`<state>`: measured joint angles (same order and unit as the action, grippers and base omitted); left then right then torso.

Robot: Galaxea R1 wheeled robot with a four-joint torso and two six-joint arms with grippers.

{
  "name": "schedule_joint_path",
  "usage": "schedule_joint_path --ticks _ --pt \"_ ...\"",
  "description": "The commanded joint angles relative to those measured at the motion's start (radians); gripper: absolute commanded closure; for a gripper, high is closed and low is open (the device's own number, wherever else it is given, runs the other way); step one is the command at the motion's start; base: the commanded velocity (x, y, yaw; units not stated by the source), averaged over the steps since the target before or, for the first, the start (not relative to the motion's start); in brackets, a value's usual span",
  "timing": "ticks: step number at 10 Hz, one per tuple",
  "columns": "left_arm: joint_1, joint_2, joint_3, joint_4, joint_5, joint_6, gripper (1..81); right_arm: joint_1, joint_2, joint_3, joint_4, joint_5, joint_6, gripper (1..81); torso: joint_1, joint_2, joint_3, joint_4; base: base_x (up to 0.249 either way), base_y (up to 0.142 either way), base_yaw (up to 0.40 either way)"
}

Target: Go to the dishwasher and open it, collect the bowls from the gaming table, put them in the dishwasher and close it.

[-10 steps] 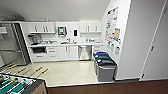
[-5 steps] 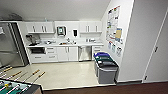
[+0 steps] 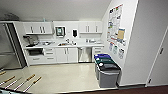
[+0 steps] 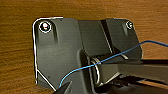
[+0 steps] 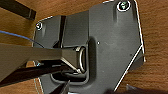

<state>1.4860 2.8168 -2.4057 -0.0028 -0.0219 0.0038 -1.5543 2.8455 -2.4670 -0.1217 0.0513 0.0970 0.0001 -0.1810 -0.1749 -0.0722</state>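
Step in hand: the approach to the stainless-steel-fronted built-in dishwasher [image 3: 84,54]; judged from the head view, the robot stands at the kitchenette's threshold and the unit's door is shut, so the opening step is not yet done.
Rods at lower left: wooden-handled metal rods [image 3: 27,80] of a games table project into the head view, on the left-arm side of the robot.
White cabinets: white base cabinets and drawers [image 3: 66,54] flank the dishwasher under a pale counter with a sink.
Dishwasher position: well ahead of the robot's arms, against the far wall, across a bare pale floor [image 3: 67,75].
Bins: grey waste bins with blue, green and black lids [image 3: 107,72] stand on the right-arm side, between the robot and the dishwasher's wall.
Next move calls for: probably a drive across the floor, keeping clear of the bins, to bring the door handle within reach.
Grippers: how far either is open, and whether it holds anything, cannot be told; both wrist views look onto brown wood-grain flooring [image 4: 20,15].
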Motion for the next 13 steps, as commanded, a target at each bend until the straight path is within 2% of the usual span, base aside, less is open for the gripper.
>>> schedule_joint_path --ticks 1,13 --pt "-0.059 -0.016 0.006 0.003 0.051 0.008 1.0 0.056 -0.013 -0.004 0.016 -0.051 0.001 1.0 0.000 0.000 0.000 0.000 0.243 0.000 0.000" --pt "-0.062 -0.017 0.005 0.004 0.050 0.008 1.0 0.062 -0.010 0.001 0.011 -0.041 0.001 1.0 0.001 0.000 0.000 0.000 0.244 0.000 0.000"
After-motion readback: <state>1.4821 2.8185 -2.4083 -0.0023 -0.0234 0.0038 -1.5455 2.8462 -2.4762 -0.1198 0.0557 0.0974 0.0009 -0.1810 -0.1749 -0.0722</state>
